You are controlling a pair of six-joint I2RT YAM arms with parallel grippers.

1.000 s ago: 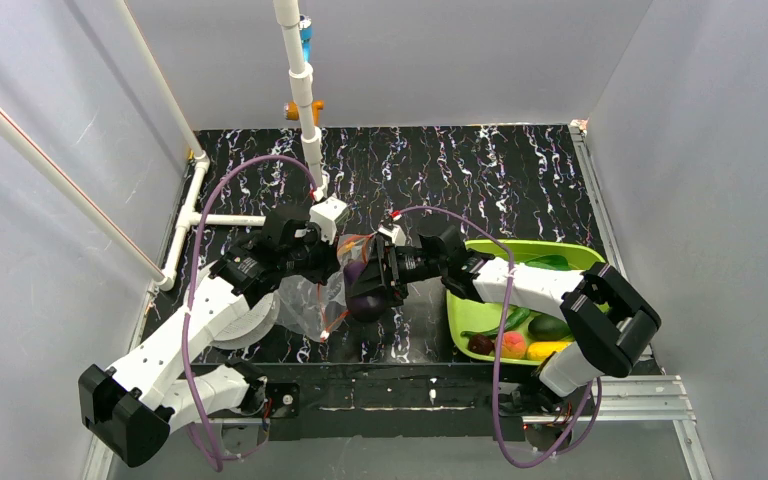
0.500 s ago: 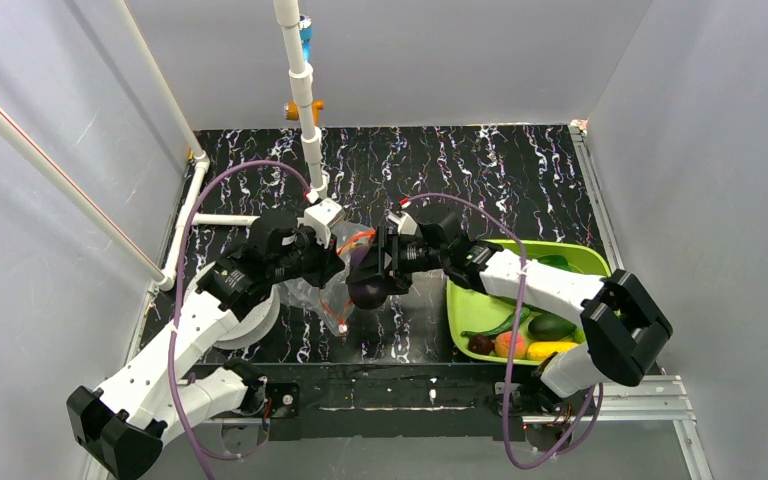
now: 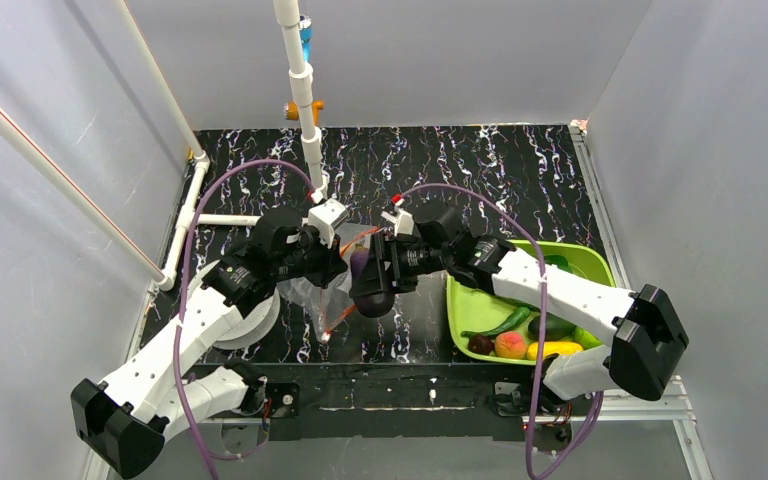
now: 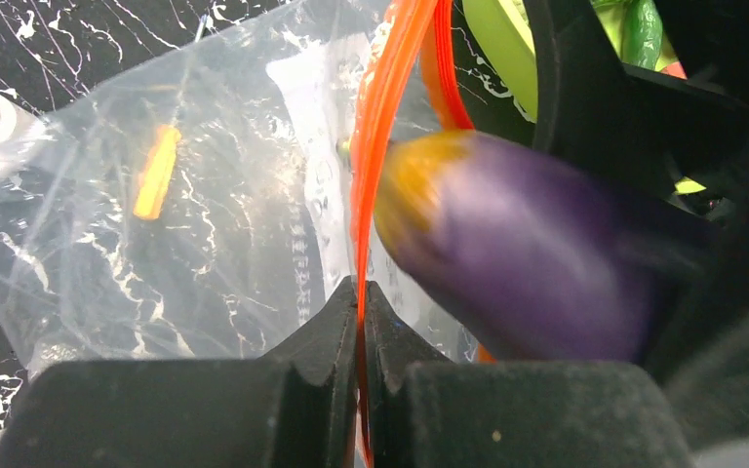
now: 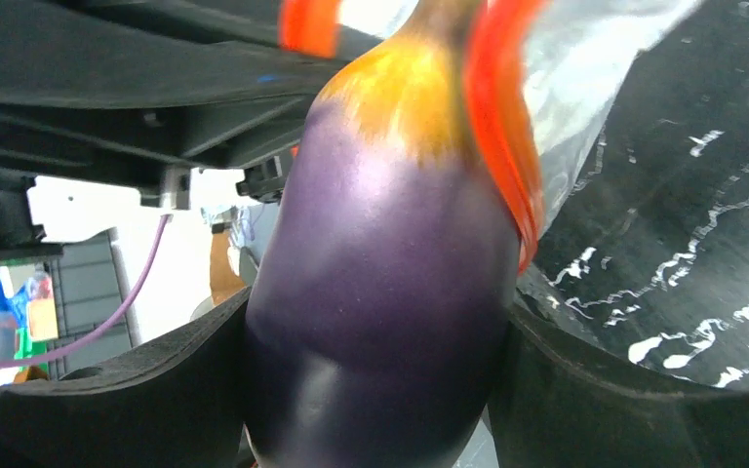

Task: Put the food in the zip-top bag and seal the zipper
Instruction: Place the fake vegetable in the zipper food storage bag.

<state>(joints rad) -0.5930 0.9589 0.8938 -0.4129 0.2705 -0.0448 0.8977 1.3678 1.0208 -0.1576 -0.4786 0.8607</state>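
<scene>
2 arms: meet over the middle of the table [image 3: 520, 170], just left of the green tray [image 3: 457, 310].
Left gripper [image 4: 361, 304]: clenched on the zipper [image 4: 382, 117], with 1 lip of the strip pinched between its pads.
Right gripper [image 5: 375, 390]: grasping the purple eggplant [image 5: 380, 263] around its belly, yellow-orange stem end leading.
Zip-top bag [image 3: 308, 296]: hangs from the left gripper and sags toward the table; no food shows inside.
Eggplant position: the tip sits at the bag mouth between the 2 orange lips, with most of the body outside.
Other food: a peach [image 3: 508, 345], a yellow piece [image 3: 550, 349] and a green cucumber [image 3: 505, 322] lie in the tray.
Risk 1: the eggplant is fat and the opening narrow, so pushing could drag the strip out of the pinch.
Risk 2: only 1 lip is held, so the free lip may fold under the tip and block entry.
Risk 3: the skin is smooth and glossy, so the eggplant might slip if the fingers loosen early.
Materials: thin, crinkly clear film; a stiff, ribbon-like strip; a rounded, tapering, plastic-looking eggplant.
</scene>
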